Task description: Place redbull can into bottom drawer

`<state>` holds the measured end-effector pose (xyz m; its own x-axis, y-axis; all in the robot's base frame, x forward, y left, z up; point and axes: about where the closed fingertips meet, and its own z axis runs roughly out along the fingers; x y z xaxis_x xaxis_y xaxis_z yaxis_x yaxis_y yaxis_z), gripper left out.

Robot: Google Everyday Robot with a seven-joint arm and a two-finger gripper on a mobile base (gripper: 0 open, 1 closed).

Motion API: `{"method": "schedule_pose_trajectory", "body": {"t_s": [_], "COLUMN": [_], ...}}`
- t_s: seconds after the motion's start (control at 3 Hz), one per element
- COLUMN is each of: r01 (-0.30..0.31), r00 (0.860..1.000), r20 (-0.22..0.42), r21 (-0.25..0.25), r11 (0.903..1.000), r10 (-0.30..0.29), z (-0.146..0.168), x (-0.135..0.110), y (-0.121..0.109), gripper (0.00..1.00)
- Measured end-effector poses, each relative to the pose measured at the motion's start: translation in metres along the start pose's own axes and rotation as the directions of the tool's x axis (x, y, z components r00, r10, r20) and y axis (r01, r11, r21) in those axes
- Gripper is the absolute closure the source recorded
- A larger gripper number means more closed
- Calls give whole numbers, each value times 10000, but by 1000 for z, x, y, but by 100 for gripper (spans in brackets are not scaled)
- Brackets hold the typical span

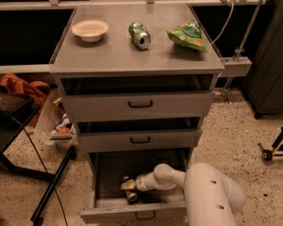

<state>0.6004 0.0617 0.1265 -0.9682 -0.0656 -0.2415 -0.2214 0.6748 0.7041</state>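
Observation:
The bottom drawer (104, 175) is pulled open at the foot of the grey cabinet. My white arm reaches into it from the right. My gripper (128, 185) is low inside the drawer, near its front left. It is opening at the redbull can (131, 196), a slim can that lies at the drawer floor. The can's silver end points toward the drawer front, and its far end is dark and partly hidden by the gripper.
On the cabinet top (108, 55) are a white bowl (90, 30), a green can on its side (139, 35) and a green chip bag (187, 34). The two upper drawers (140, 104) (139, 139) are partly open. A black stand (19, 140) and clutter are at the left.

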Motion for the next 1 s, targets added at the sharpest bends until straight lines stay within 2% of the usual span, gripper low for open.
{"method": "schedule_pose_trajectory", "body": {"t_s": [0.33, 0.67, 1.0], "r01": [36, 36, 36], "r00": [10000, 10000, 10000], "r20": [-4, -9, -9], "r21": [-161, -164, -164], "r11": [9999, 9999, 9999], "r10": [-36, -37, -36], "z": [-8, -16, -16], "x": [0, -3, -3], "y": [0, 13, 13], "gripper": [0, 0, 0]}}
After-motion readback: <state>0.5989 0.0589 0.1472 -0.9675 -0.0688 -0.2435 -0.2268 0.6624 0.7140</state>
